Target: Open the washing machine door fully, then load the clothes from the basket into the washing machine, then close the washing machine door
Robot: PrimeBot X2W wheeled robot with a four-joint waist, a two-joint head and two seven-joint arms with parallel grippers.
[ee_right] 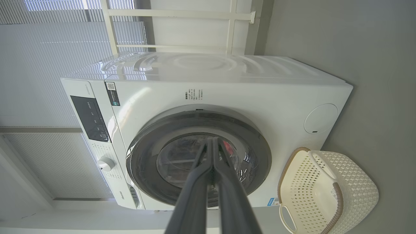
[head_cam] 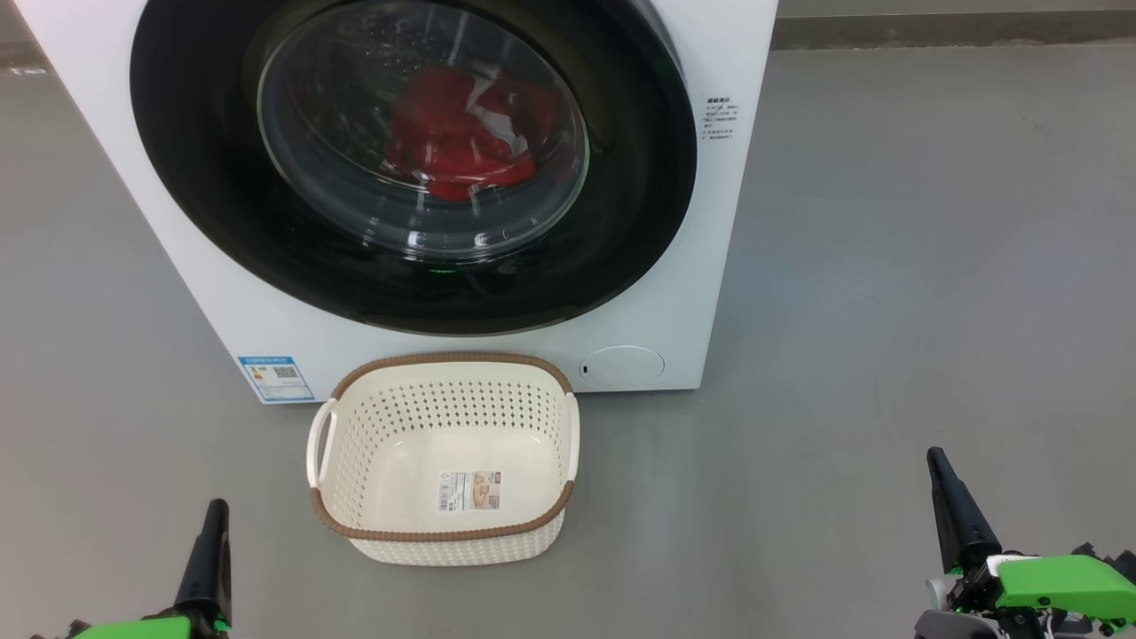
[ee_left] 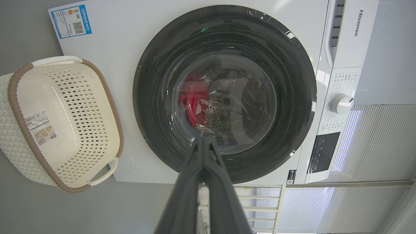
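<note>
**Red laundry behind the glass, door looks shut**

Red clothes (head_cam: 453, 133) can be seen through the clear bowl of the washing machine door (head_cam: 222, 177), bunched low in the steel drum, so the loading step is judged done. The door's black rim is seated flat against the front of the washing machine (head_cam: 674, 293). No gap can be made out around it from either wrist view, which is why the closing step is taken as finished too, or near enough.

The basket (head_cam: 444, 535) is parked on the floor (head_cam: 887, 266) just in front of the machine, below the door and between the blue sticker (head_cam: 276, 377) and the round flap (head_cam: 623, 366). Only its paper label is found inside. That spot makes sense: kept right under the opening, only a short carry to the drum is called for.

The left gripper (head_cam: 213, 524) and the right gripper (head_cam: 941, 475) are held low and wide, one each side of the basket and well apart from the door. The jaws on both are pressed together with nothing between them. Out there, nothing is likely to get bumped.

Whether the latch is properly caught can't be told from these views — worth a nudge test, probably.
</note>
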